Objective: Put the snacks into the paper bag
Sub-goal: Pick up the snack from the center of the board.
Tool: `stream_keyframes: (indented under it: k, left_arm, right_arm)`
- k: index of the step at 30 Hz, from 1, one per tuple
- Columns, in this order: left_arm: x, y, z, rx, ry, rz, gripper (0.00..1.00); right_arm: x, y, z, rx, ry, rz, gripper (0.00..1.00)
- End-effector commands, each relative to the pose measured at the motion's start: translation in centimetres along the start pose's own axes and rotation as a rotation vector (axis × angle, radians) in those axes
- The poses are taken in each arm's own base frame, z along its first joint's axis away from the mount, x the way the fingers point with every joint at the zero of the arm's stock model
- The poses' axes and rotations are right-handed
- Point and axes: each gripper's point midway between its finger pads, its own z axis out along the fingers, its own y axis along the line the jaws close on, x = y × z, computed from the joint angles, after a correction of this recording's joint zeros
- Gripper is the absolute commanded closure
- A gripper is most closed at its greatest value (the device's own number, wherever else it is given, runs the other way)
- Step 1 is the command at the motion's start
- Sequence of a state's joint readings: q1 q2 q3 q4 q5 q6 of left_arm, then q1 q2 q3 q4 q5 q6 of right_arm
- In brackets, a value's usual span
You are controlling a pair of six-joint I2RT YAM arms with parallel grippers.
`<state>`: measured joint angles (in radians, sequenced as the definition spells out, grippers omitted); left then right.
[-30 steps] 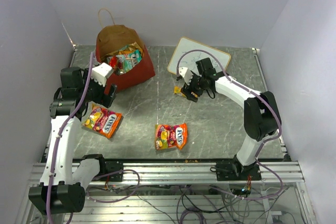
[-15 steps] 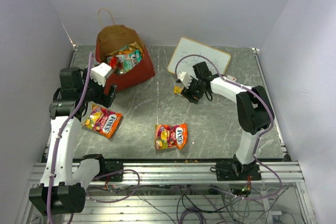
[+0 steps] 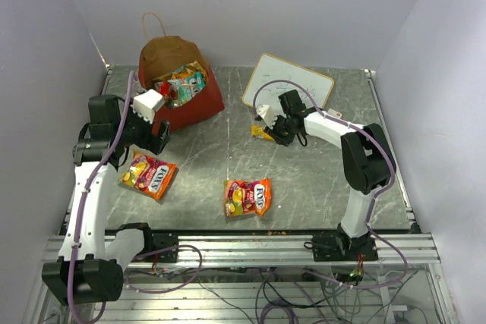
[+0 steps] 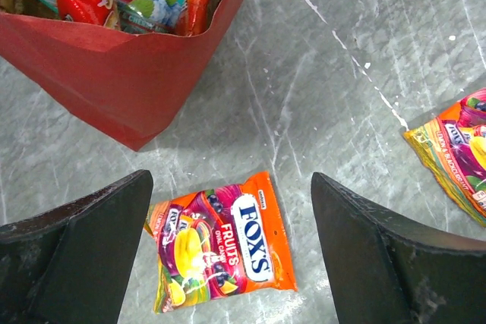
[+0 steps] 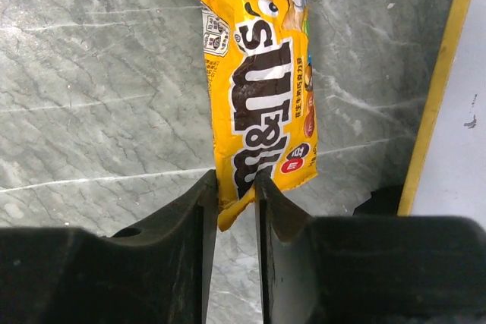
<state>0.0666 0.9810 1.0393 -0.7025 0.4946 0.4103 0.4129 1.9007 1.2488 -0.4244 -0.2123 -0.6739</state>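
Jaws of the right arm stand almost together, pinching the near end of a yellow crinkly M&M's candy packet (image 5: 262, 81). The packet lies flat on the grey marbled surface (image 5: 99, 73), its long axis running straight away from them. A white, yellow-edged whiteboard (image 5: 456, 111) lies just beside it on the right. The left jaws gape wide, holding nothing, above an orange Fox's sweet packet (image 4: 220, 244). The tall red paper bag (image 4: 114, 89), snacks showing at its mouth, stands just beyond. A second orange Fox's packet (image 3: 247, 196) lies apart.
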Motion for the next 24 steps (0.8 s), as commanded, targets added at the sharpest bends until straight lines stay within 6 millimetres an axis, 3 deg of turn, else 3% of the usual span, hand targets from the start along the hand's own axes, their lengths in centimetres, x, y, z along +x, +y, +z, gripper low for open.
stream_keyframes:
  k: [1, 5, 9, 24]
  left_arm:
    - [-2.0, -0.8, -0.3, 0.073, -0.048, 0.02, 0.05]
    - [-2.3, -2.2, -0.4, 0.148, -0.042, 0.071, 0.07]
    - [-2.5, -3.9, -0.2, 0.215, -0.018, 0.141, 0.08]
    - [-5.3, -12.8, 2.5, 0.557, -0.048, 0.41, 0.1]
  right_arm:
    - [0.4, 0.3, -0.2, -0.016, 0.011, 0.007, 0.78]
    - [0.0, 0.7, -1.0, -0.029, -0.005, 0.01, 0.86]
    - [-1.1, 1.3, -2.3, -0.053, -0.047, 0.015, 1.0]
    - [-10.1, 5.1, -12.8, -0.281, -0.39, 0.007, 1.0]
